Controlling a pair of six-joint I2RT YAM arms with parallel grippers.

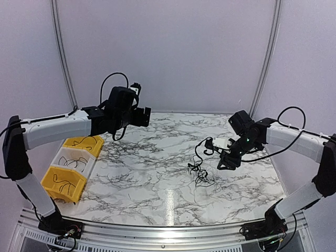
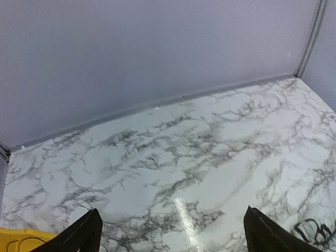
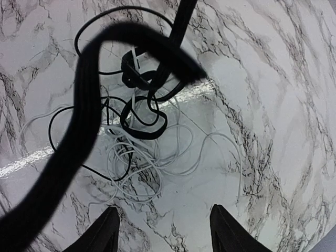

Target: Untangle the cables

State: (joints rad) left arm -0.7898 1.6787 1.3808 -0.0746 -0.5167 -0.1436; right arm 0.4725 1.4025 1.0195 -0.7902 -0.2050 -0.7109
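While left fingers (image 2: 86, 233) and right fingers (image 3: 107, 233) gape, the cables (image 3: 142, 135) form a roundish clump.

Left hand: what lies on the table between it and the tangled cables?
Nothing: the top view shows only bare marble table between the left hand and the cables, which lie near the right hand.

White marble-pattern table (image 1: 157, 152), grey veins, glare streak near front centre. Right of centre a loose clump of cables (image 1: 198, 173) lies on it, one black cable rising towards the right hand, thin black loops tangled with pale ones and a few strands trailing out. At the left edge are three small bins in a row, touching: yellow bin (image 1: 84, 144) farthest, white bin (image 1: 67, 155) in the middle, second yellow bin (image 1: 52, 176) nearest. Dark strands (image 1: 79, 160) lie inside them.
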